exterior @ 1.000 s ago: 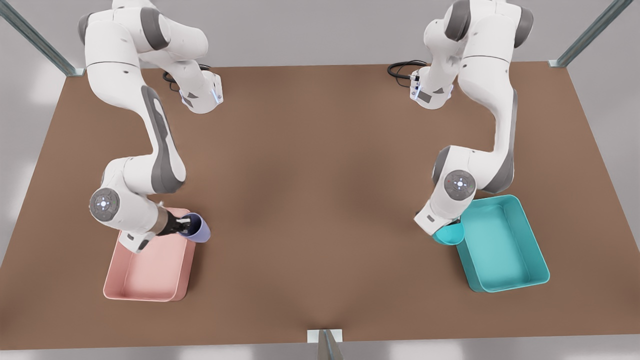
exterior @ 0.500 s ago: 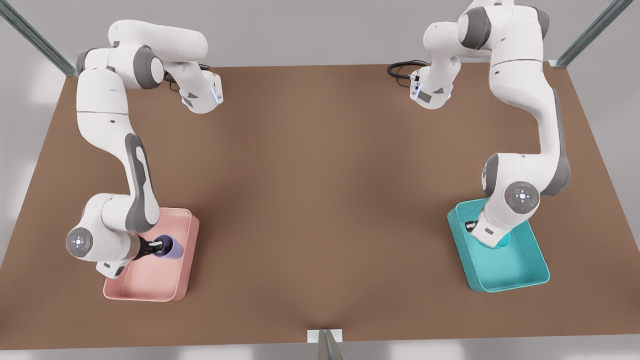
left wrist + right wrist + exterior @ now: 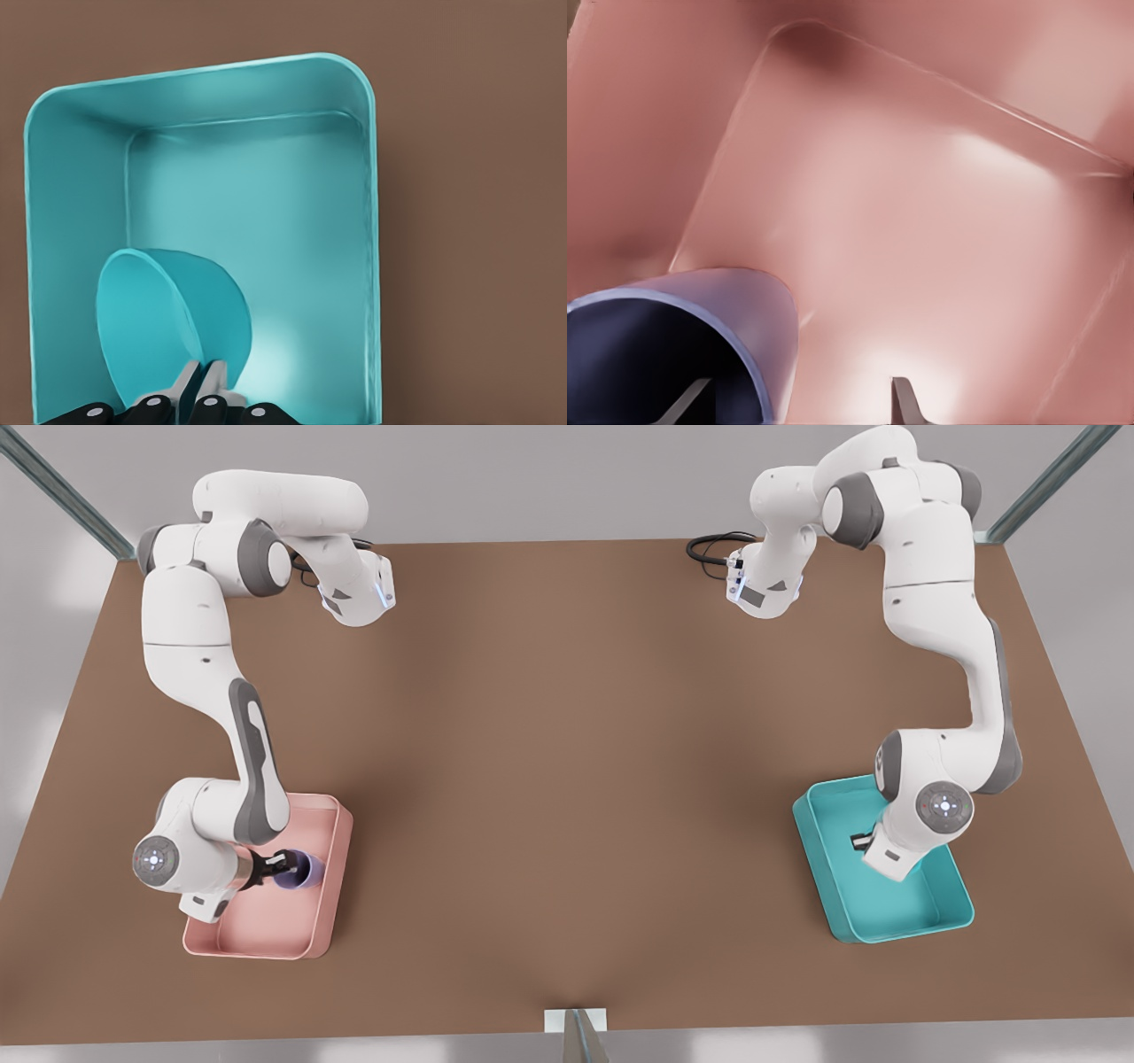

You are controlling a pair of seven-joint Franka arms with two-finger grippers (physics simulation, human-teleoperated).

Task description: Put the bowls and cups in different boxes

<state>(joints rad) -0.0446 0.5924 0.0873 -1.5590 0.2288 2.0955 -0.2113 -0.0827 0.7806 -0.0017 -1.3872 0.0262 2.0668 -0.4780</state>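
Bowl (image 3: 168,328): small, teal, glossy. You find it tipped on its side over the floor of the teal bin (image 3: 921,917), low and left in the left wrist view, its rim pinched between the shut fingers of the left tool (image 3: 197,390). In the front view the left tool (image 3: 861,841) sits inside the bin at lower right of the frame; half a second ago it hung nearer the bin's upper left corner, and a second ago the bowl was outside that bin, at its left wall.

Cup (image 3: 297,865): periwinkle tumbler, mouth turned toward the camera. The right tool (image 3: 285,862) stands open astride its wall, one finger inside the mouth and one outside, as the right wrist view shows at the cup (image 3: 682,350). A second ago it was at the upper right corner of the pink bin (image 3: 266,943), overhanging the rim; since half a second ago it has shifted only slightly, over the bin's upper right part.

Edges and room: in the left wrist view the bowl is close to the teal bin's left wall, with bare floor toward the upper and right walls. In the front view the pink bin has bare floor below the cup, toward its lower wall. The brown tabletop (image 3: 567,762) lies bare between the two bins, which stand well apart at lower left and lower right.
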